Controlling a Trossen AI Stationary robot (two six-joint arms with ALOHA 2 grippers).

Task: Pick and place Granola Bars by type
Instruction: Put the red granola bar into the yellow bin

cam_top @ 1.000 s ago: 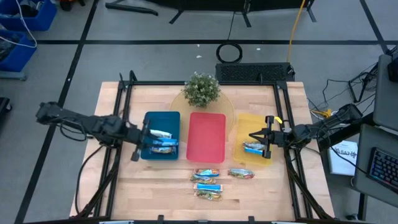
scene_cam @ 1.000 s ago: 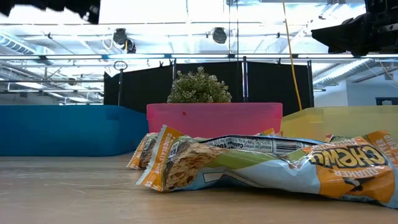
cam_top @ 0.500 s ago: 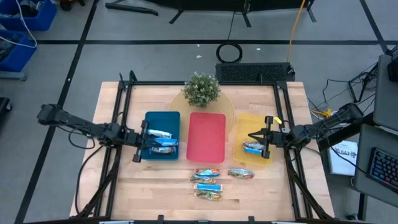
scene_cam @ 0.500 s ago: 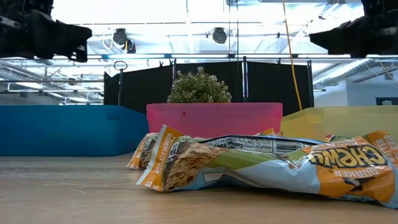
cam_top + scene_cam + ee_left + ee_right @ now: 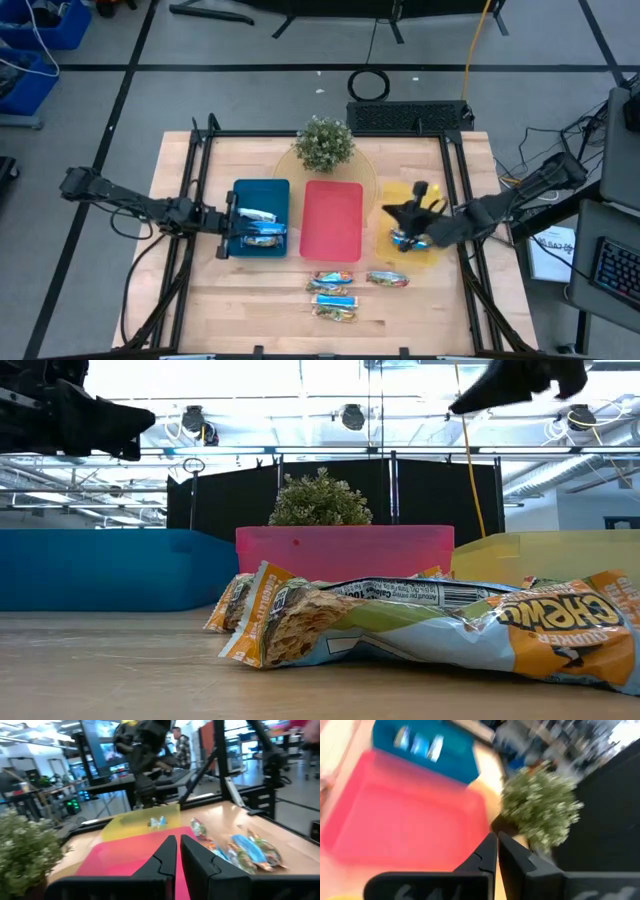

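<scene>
Three bars point(image 5: 260, 227) lie in the blue tray point(image 5: 275, 190), and two bars lie in the yellow tray point(image 5: 430, 255). Several more bars point(image 5: 335, 297) lie on the wood near the table's near edge, close to the low camera point(image 5: 430, 625). My left gripper point(image 5: 229, 225) hangs shut and empty over the blue tray's left rim point(image 5: 176, 845). My right gripper point(image 5: 404, 214) hovers shut and empty above the yellow tray, pointing toward the red tray and the plant point(image 5: 496, 845).
The red tray point(image 5: 332, 220) sits between the blue and yellow trays. A potted plant point(image 5: 324, 143) stands behind it at the far edge. A black frame point(image 5: 200, 150) borders the table's left and right sides. Bare wood point(image 5: 250, 300) lies along the near edge.
My right gripper has swung from the yellow tray's right rim toward the table's left, over the tray, and has turned to face the red tray and the plant. My left gripper has come down a little over the blue tray's left rim. No bar has moved.
</scene>
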